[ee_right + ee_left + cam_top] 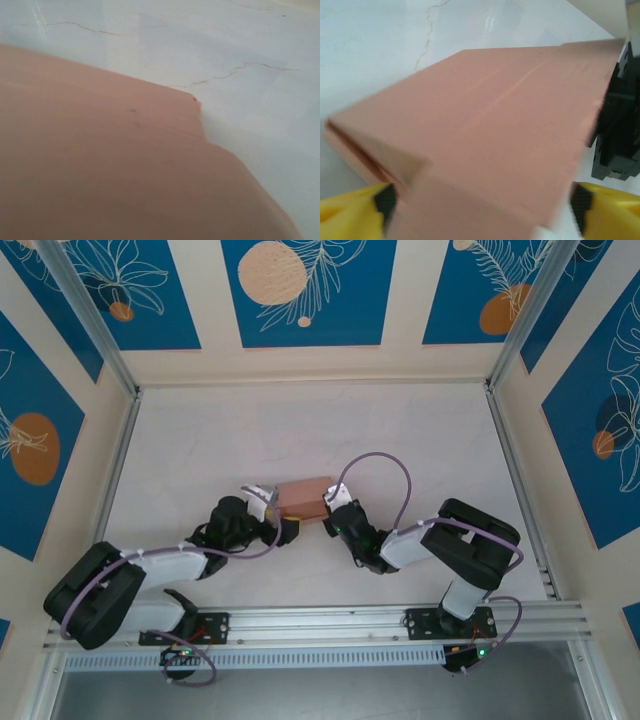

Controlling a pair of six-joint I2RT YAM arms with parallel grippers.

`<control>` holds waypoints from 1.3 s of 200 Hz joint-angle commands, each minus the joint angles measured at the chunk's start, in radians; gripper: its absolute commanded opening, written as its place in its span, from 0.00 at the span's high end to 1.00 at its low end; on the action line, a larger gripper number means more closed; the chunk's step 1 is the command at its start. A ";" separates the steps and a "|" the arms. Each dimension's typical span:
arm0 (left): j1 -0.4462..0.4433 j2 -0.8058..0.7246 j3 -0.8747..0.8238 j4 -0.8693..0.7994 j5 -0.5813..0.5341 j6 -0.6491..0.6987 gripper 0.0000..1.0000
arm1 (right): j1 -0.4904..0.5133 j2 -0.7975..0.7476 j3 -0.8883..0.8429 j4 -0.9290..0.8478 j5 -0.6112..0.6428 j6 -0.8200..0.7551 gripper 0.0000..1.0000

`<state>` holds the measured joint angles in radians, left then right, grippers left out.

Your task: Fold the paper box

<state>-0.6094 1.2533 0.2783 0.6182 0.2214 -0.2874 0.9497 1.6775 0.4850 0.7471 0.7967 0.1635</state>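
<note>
We see the left end effector [277, 512] wide open, straddling the paper box [305, 496] on the desk [400, 430]; the right end effector [328, 504] is closed, pinching the box's right edge.

Even, bright lighting is provided; glare is seen on the table [490, 22] at 12 o'clock; the paper box [100, 165] is blurred.

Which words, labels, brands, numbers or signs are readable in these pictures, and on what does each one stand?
None can be read. The box is plain pink, with no print on it; the wall panels bear only drawings of leaves and circles.
</note>
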 commanded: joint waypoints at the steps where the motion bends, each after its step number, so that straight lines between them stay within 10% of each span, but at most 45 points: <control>1: 0.008 -0.069 -0.023 -0.077 -0.039 -0.034 0.00 | 0.009 0.005 0.007 -0.059 -0.013 0.021 0.90; 121: 0.010 -0.634 0.062 -0.562 -0.132 -0.181 0.00 | 0.023 0.020 0.035 -0.094 -0.001 0.015 0.90; 189: 0.017 -0.143 0.550 -0.874 -0.254 -0.149 0.14 | 0.039 0.012 0.052 -0.133 0.015 0.002 0.90; 260: 0.015 0.119 0.608 -0.904 -0.265 -0.105 0.20 | 0.047 0.028 0.070 -0.161 0.019 0.009 0.89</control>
<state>-0.6003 1.3556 0.8753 -0.2451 -0.0200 -0.4164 0.9863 1.6779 0.5415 0.6392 0.8124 0.1631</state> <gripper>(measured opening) 0.802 0.108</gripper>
